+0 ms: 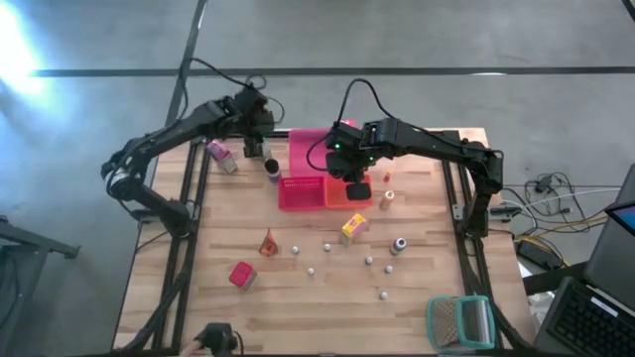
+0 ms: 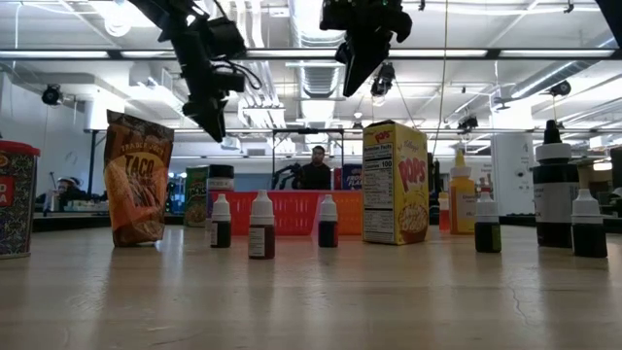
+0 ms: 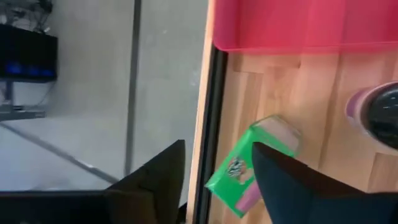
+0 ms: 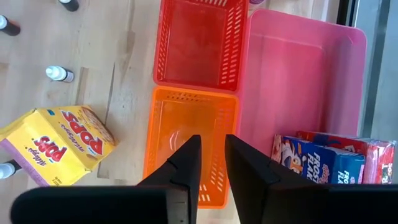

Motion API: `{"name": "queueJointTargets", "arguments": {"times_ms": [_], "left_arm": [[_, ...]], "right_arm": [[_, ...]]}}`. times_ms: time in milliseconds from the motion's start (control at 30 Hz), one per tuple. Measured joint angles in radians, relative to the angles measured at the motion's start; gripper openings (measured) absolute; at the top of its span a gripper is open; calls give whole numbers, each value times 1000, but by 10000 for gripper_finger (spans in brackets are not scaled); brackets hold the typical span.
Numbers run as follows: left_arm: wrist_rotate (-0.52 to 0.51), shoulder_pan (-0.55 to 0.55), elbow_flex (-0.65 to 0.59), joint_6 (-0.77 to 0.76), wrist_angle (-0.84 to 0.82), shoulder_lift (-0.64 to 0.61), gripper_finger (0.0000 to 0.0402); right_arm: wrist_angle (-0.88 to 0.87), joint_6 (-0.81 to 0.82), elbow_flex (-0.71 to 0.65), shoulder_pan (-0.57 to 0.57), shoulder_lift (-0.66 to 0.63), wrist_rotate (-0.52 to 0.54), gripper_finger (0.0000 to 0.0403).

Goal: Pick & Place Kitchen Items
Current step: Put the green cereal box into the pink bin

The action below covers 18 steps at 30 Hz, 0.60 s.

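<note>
One: Two grippers hang above the table (image 1: 298, 307). Where is the left gripper (image 3: 217, 149)?

Two: Over the far left edge of the table, lifted well clear of the wood, as the low view shows. Its fingers (image 3: 155, 180) are about half open and nothing sits between them.

One: And which item lies nearest to it?

Two: The green carton (image 3: 249, 171). It stands upright on the wood just inside the table's edge, below the gripper and not touching it. Through the wrist camera it shows in the gap, with one end hidden behind a finger. The pink tray (image 4: 298, 81) is near it, though apart from it, and a round dark-topped jar (image 3: 382, 115) stands close by.

One: What about the right gripper (image 4: 212, 142)?

Two: It hovers over the orange basket (image 4: 193, 96), also raised. Its fingers are drawn close, with only a slim gap between them, and they grasp nothing.

One: What lies around it?

Two: The red basket (image 4: 233, 43) touches the orange one on its far side, and the pink tray runs along both. A blue cereal box (image 4: 317, 165) lies inside the pink tray. A yellow Pops box (image 4: 59, 143) stands on the bare wood on the other side of the orange basket, near it but apart. Small bottles are scattered farther off.
</note>
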Motion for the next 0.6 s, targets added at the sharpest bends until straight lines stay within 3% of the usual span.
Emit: {"name": "queueJointTargets", "arguments": {"times_ms": [333, 600], "left_arm": [[179, 151, 86, -14, -17, 36, 156], [212, 130, 87, 91, -173, 92, 156]], "right_arm": [[5, 8, 0, -4, 0, 1, 103], [8, 62, 0, -4, -10, -18, 117]]}}
